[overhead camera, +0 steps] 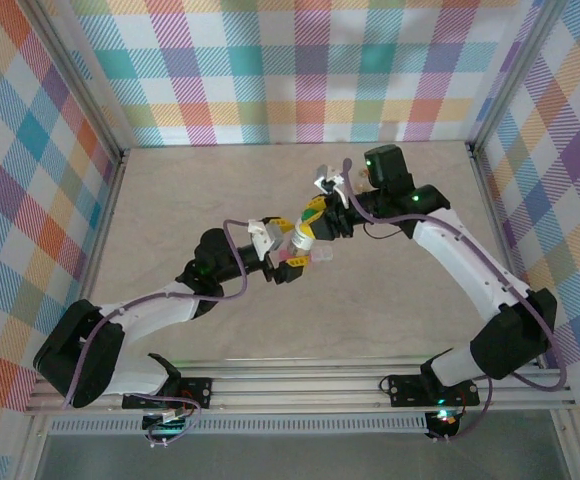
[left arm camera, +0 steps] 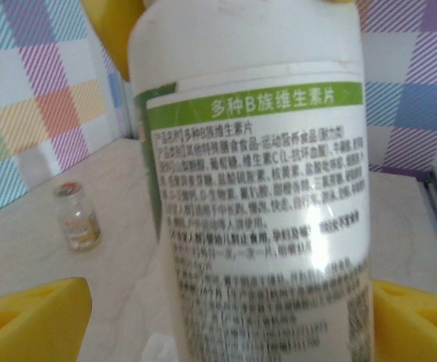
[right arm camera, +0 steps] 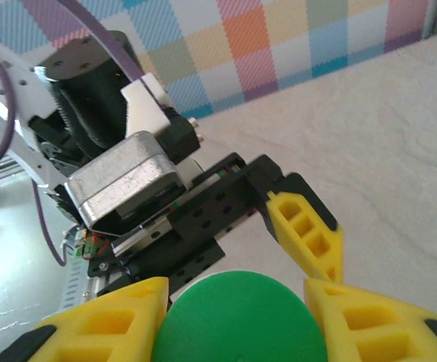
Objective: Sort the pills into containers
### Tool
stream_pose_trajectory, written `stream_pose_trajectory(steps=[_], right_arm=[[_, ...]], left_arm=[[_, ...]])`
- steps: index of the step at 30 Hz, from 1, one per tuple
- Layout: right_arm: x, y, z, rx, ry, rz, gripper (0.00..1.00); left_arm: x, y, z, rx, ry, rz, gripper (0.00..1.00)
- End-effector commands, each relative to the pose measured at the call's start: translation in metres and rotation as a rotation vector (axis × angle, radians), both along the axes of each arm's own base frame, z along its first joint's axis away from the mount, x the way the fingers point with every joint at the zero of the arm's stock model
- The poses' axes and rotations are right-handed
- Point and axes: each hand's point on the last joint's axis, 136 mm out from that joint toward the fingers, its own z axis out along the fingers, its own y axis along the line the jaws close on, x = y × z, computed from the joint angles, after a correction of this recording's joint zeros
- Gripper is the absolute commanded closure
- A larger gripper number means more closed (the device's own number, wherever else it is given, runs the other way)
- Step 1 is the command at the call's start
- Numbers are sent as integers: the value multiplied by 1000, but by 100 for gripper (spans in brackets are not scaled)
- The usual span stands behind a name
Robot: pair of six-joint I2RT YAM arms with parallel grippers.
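**One bottle, two grippers on it**

We saw one white bottle point(left arm camera: 256, 188) clamped in the left gripper point(left arm camera: 226, 320); the right gripper point(right arm camera: 233, 309) was closed round its one green cap point(right arm camera: 241, 335); one little glass vial point(left arm camera: 76, 216) stood upright on the table point(left arm camera: 128, 260), apart from the bottle; the containers point(overhead camera: 294, 263), one pink strip, sat right by the left gripper, compartments too small for us to count.

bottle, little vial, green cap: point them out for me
bottle point(left arm camera: 256, 188): left wrist view, on its printed label
vial point(left arm camera: 79, 225): left wrist view, glass body
green cap point(right arm camera: 237, 317): right wrist view, flat top
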Motion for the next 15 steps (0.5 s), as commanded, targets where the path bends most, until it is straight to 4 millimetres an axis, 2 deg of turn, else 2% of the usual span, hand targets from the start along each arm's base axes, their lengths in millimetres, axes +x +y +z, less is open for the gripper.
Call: stream_pose_trajectory(steps=[1, 8, 15], right_arm=[[-18, 2, 24, 101, -44, 85, 72], [-29, 0, 43, 179, -93, 107, 72], [-27, -2, 38, 158, -110, 75, 72]], left_arm=[[-10, -12, 30, -79, -71, -73, 15], [-21, -21, 42, -133, -55, -129, 22], [-26, -22, 55, -178, -57, -146, 32]])
